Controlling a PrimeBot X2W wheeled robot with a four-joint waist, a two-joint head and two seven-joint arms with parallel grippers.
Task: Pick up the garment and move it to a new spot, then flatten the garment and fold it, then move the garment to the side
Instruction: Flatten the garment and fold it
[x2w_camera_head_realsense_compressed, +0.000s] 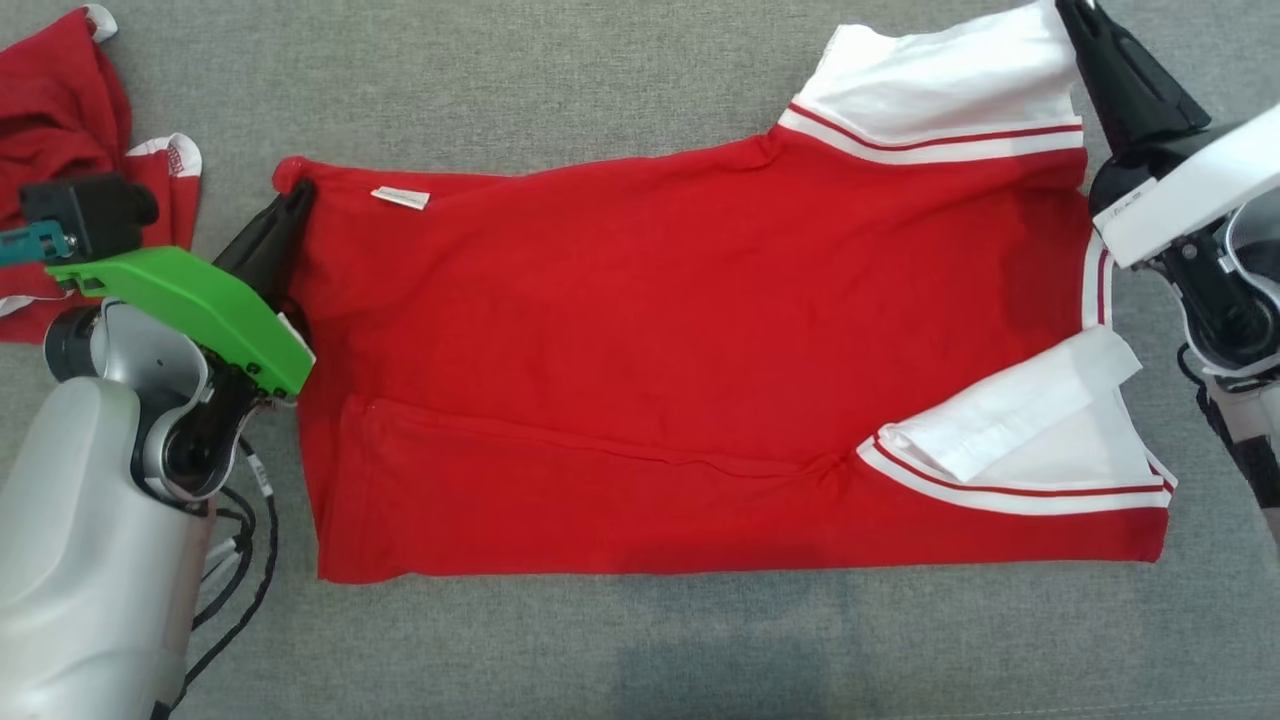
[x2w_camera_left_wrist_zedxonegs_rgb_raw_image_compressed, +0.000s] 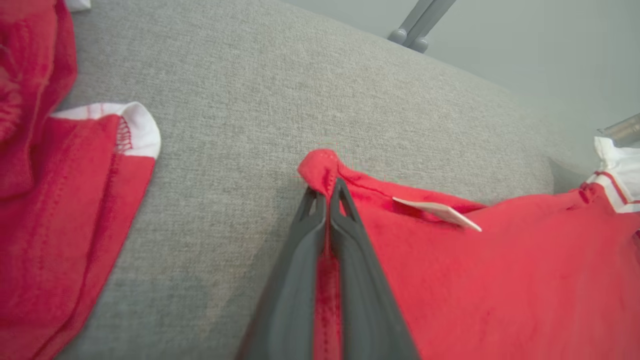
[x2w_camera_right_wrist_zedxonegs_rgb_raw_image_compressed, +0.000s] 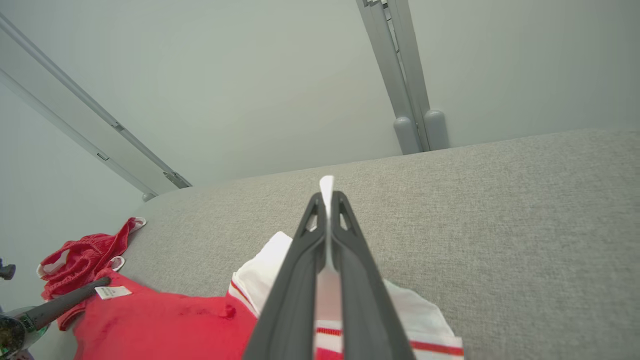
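Print on garment tag illegible

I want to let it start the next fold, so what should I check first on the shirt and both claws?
1. Grip of left claw on shirt hem: ok.
2. Grip of right claw on upper sleeve: ok.
3. Shirt lying flat: not ok, lower sleeve is flipped over itself.
4. Gap to second garment: ok.
5. Cloth taut between claws: cannot tell.
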